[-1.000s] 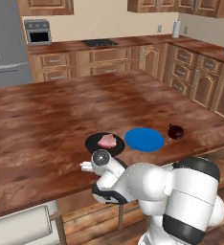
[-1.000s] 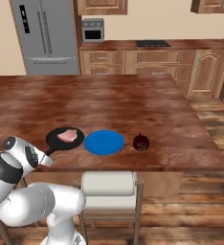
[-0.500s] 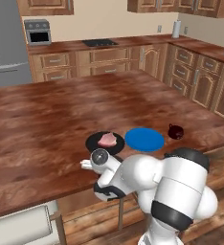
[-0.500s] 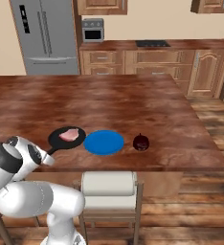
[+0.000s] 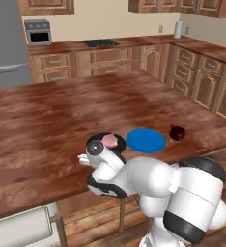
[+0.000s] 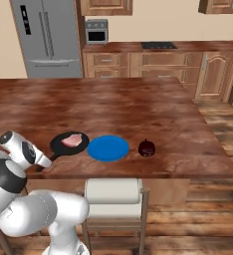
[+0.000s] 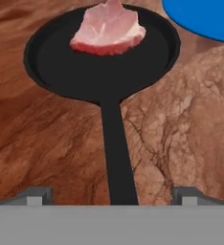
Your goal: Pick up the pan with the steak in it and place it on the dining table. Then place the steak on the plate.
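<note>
We have the pan (image 7: 102, 52) resting on the dining table (image 6: 138, 107), the steak (image 7: 109, 27) in its far half and the blue plate (image 6: 108, 148) just beside it. Our gripper (image 7: 111, 196) stands wide open, holding nothing; the handle (image 7: 116, 153) runs straight between the fingertips, so the steak lies directly ahead along it.

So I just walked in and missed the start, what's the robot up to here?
The pan sits on the dining table with the steak in it, beside the blue plate. The gripper is open, its fingertips either side of the pan's handle. The steak isn't on the plate yet. A dark red mug stands past the plate.
</note>
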Tool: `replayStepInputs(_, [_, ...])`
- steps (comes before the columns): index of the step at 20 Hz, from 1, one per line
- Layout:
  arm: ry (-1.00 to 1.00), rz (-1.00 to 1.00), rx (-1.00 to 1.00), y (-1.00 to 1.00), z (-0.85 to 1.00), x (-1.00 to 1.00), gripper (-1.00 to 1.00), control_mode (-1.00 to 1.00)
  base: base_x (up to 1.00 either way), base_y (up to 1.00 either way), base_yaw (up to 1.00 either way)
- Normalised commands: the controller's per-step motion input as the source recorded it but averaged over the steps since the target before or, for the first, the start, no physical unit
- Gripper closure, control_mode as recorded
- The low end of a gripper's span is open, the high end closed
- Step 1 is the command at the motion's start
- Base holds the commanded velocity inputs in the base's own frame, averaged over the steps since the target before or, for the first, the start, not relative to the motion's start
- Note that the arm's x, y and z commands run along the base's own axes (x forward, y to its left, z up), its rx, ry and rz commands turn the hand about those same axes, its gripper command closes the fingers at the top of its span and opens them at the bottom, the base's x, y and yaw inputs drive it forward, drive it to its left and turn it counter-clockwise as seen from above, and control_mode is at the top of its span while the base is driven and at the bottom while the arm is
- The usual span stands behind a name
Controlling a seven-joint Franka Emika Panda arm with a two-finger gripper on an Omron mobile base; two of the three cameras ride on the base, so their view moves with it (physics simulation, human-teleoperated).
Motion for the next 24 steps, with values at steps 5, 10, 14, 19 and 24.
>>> replayStepInputs(5, [0.17, -0.1, 0.03, -0.04, 0.48, -0.28, -1.0, -1.0, 0.0, 0.0, 0.0])
replayStepInputs(10, [0.21, -0.12, 0.02, -0.26, 0.37, -0.54, -1.0, -1.0, 0.0, 0.0, 0.0])
replayStepInputs(14, [0.19, -0.15, 0.02, -0.4, 0.26, -0.61, -1.0, -1.0, 0.0, 0.0, 0.0])
replayStepInputs(19, [0.03, -0.14, 0.0, -0.35, 0.38, -0.2, -1.0, -1.0, 0.0, 0.0, 0.0])
replayStepInputs(24, [0.0, -0.14, 0.03, -0.3, 0.66, 0.16, -1.0, -1.0, 0.0, 0.0, 0.0])
